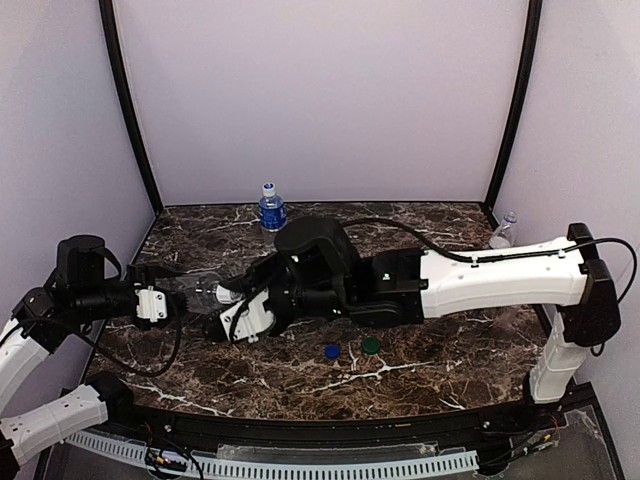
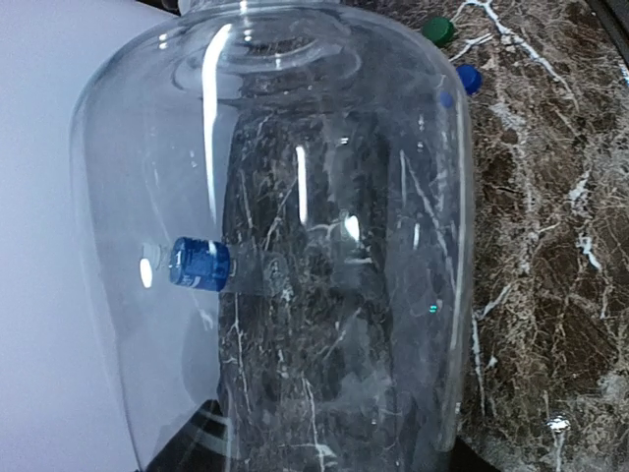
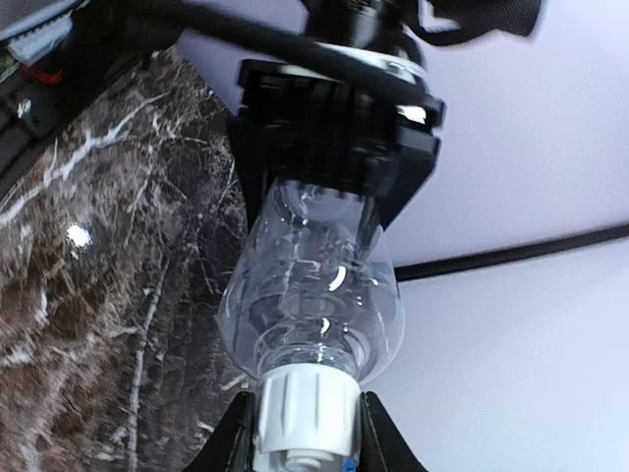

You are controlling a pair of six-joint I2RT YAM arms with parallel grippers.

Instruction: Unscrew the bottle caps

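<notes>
A plain clear bottle (image 1: 198, 292) is held lying sideways above the table between the two arms. My left gripper (image 1: 172, 300) is shut on its body, which fills the left wrist view (image 2: 295, 246), with dark fingers (image 2: 192, 447) at the bottom edge. My right gripper (image 1: 230, 297) is shut on the bottle's white cap (image 3: 305, 408), black fingers (image 3: 228, 442) pressing both sides. In the right wrist view the clear bottle (image 3: 314, 305) runs up to the left gripper (image 3: 334, 128). A blue-labelled bottle (image 1: 271, 210) stands capped at the back. Another small bottle (image 1: 505, 230) stands far right.
A loose blue cap (image 1: 331, 351) and a green cap (image 1: 370, 346) lie on the dark marble table (image 1: 420, 370) near the front, also seen as the blue cap (image 2: 469, 77) and green cap (image 2: 439, 29). The right arm (image 1: 500, 280) stretches across the table's middle. White walls enclose the area.
</notes>
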